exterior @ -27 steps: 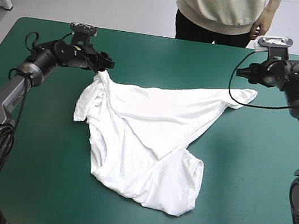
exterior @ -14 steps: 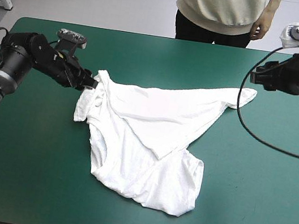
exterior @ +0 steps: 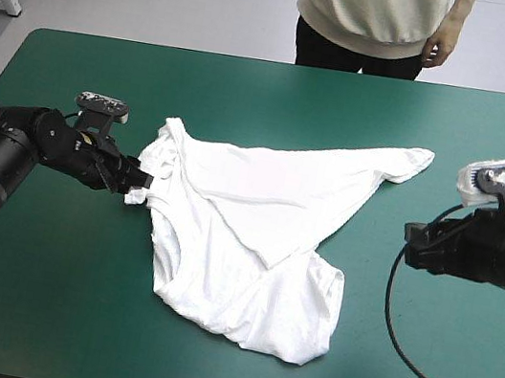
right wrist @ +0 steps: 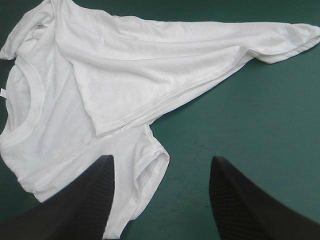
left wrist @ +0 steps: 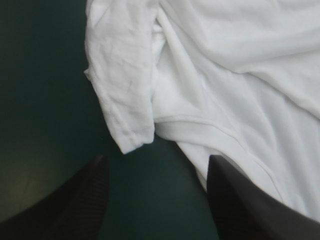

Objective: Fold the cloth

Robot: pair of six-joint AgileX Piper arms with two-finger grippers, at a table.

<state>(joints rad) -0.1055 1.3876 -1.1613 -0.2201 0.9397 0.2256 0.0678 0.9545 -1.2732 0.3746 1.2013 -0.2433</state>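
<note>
Sleeve tip (left wrist: 127,140) of the T-shirt (exterior: 254,238) lies at twelve o'clock, just ahead of the left gripper (left wrist: 157,161) with its released jaws; the right gripper (right wrist: 162,160), also released, sits well apart.

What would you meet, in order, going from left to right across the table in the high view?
left gripper, jaws open at the shirt's left edge → T-shirt, partly folded over itself → right gripper, jaws open, apart from the shirt
</note>
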